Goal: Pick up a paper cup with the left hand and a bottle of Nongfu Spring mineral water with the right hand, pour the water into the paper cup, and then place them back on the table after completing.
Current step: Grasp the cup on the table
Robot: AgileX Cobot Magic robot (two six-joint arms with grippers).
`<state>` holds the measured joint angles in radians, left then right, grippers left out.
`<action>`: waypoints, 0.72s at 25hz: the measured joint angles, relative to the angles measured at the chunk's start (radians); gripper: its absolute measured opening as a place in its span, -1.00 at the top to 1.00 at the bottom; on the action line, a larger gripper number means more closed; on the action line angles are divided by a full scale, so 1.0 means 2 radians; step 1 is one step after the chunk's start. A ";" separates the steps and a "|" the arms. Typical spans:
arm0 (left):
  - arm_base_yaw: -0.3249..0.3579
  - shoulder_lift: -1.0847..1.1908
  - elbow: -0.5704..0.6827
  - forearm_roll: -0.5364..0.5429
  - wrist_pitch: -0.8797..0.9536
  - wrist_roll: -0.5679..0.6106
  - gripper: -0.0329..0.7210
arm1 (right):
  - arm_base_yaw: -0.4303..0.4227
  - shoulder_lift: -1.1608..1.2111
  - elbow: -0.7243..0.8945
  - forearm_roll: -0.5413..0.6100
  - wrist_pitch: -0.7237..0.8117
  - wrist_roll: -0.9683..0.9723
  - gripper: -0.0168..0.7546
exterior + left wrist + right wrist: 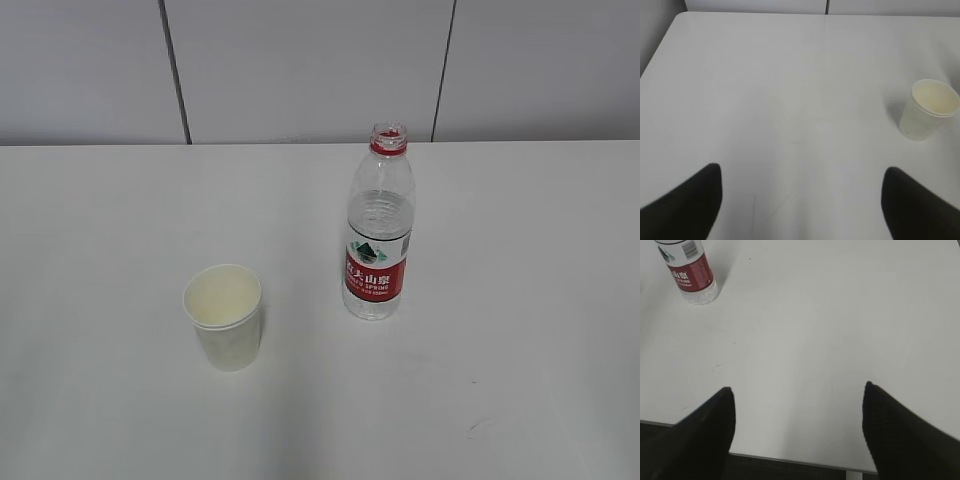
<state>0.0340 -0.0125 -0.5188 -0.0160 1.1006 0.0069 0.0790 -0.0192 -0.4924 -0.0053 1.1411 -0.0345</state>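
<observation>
Standing upright on table (pixel 100 250): 1 paper cup (pixel 226 317), 1 uncapped bottle (pixel 379 230); left hand (pixel 800 195) & right hand (pixel 797 410) both spread apart, empty.

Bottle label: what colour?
Red, with white lettering, on the bottle; clearest in the exterior view.

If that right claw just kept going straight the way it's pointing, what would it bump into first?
Probably only the bare table. The right gripper is open, and nothing lies between or ahead of its fingers. The bottle stands well off to the left of that line, though depth is hard to judge.
</observation>
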 joint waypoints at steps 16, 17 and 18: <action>0.000 0.000 0.000 0.000 0.000 0.000 -0.65 | 0.000 0.000 0.000 -0.001 0.000 0.000 -0.57; 0.000 0.000 0.000 0.000 0.000 0.000 -0.65 | 0.000 0.000 0.000 -0.001 0.000 0.000 -0.57; 0.000 0.000 0.000 0.000 0.000 0.000 -0.65 | 0.000 0.000 0.000 -0.001 0.000 0.000 -0.57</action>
<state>0.0340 -0.0125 -0.5188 -0.0160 1.1006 0.0069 0.0790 -0.0192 -0.4924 -0.0071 1.1411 -0.0345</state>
